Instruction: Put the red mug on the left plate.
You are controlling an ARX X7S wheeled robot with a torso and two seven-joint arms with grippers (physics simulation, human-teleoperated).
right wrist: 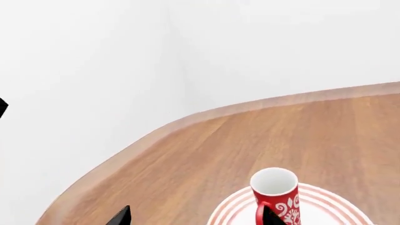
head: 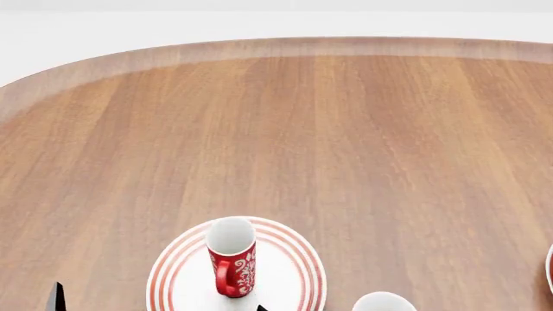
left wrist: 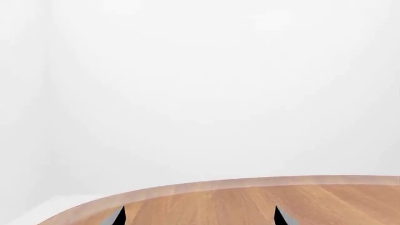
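The red mug (head: 232, 260) with its white floral pattern stands upright on the left plate (head: 177, 272), a white plate with red rings, at the near edge of the head view. It also shows in the right wrist view (right wrist: 275, 194), standing on the same plate (right wrist: 325, 208). My right gripper (right wrist: 196, 216) is open with nothing between its jaws, and the mug's handle sits just beyond one fingertip (right wrist: 270, 216). My left gripper (left wrist: 200, 216) is open and empty over bare wood. Two black fingertips (head: 57, 297) poke in at the bottom of the head view.
The rim of a white mug (head: 383, 302) shows just right of the plate. A sliver of a second ringed plate (head: 550, 265) is at the right edge. The round wooden table (head: 328, 142) stretches to its curved far edge, with white wall behind.
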